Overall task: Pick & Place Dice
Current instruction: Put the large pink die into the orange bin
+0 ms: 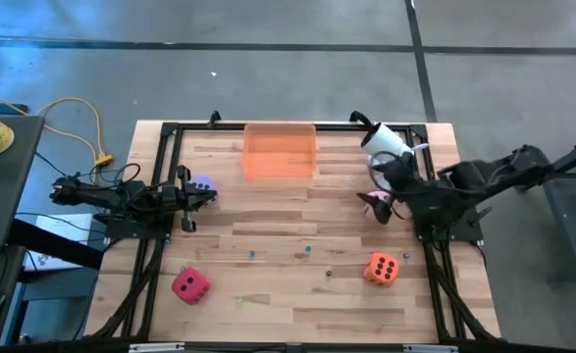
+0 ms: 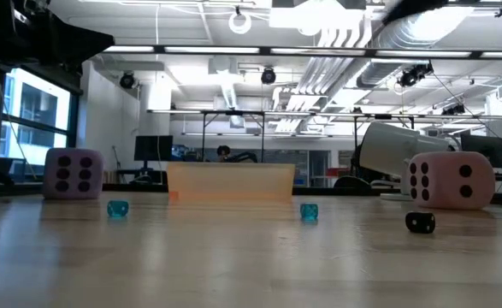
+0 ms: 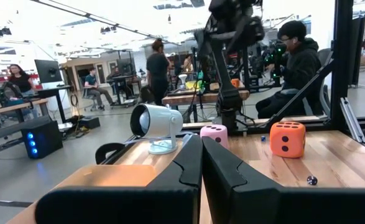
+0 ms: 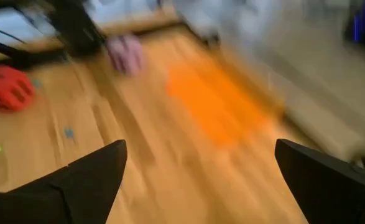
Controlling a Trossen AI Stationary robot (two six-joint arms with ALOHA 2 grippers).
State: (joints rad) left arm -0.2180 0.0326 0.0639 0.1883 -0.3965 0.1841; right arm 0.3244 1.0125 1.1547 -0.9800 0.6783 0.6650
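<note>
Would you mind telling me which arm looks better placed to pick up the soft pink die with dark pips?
The right. Its right gripper, fingers spread open, hovers right by the pink die, while the left gripper sits shut across the table beside the lavender-purple die.

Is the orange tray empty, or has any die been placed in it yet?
Empty. In the high view the orange tray holds nothing; the red die, orange die, pink die and purple die all sit outside it.
</note>
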